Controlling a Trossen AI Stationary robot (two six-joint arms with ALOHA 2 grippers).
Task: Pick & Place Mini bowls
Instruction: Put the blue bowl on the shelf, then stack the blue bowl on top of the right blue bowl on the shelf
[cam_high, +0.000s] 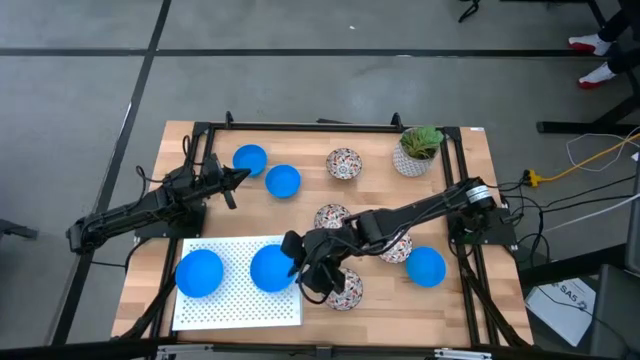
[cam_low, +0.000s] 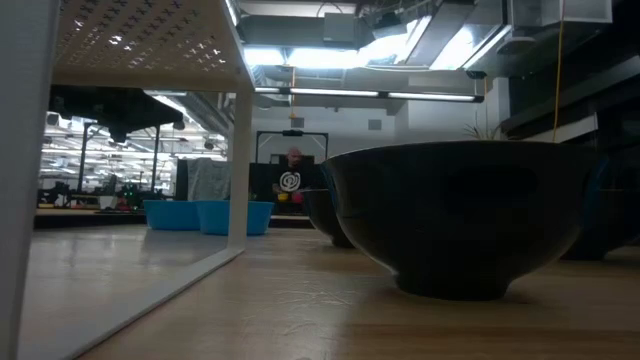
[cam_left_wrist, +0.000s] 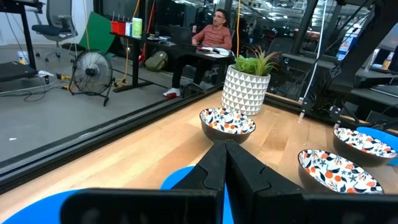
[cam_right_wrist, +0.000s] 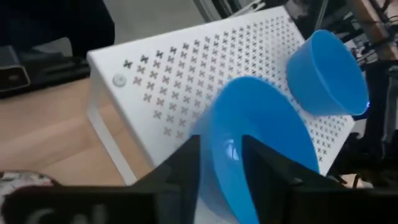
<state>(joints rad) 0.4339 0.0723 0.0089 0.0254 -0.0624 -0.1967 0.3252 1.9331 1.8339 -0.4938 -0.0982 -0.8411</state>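
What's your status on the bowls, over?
Right gripper straddling blue bowl rim at white shelf. Left gripper shut, idle. Nothing blocking.

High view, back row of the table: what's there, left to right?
Blue bowl → second blue bowl → floral bowl → potted plant.

A dark-looking bowl (cam_low: 470, 215) stands near on the wooden table (cam_low: 300, 310), filling the right side. A second bowl (cam_low: 325, 215) peeks out just behind it. At left rises a white perforated stand (cam_low: 150, 40) on its leg. Two blue bowls (cam_low: 205, 215) sit far back, close together, with the lit room beyond.
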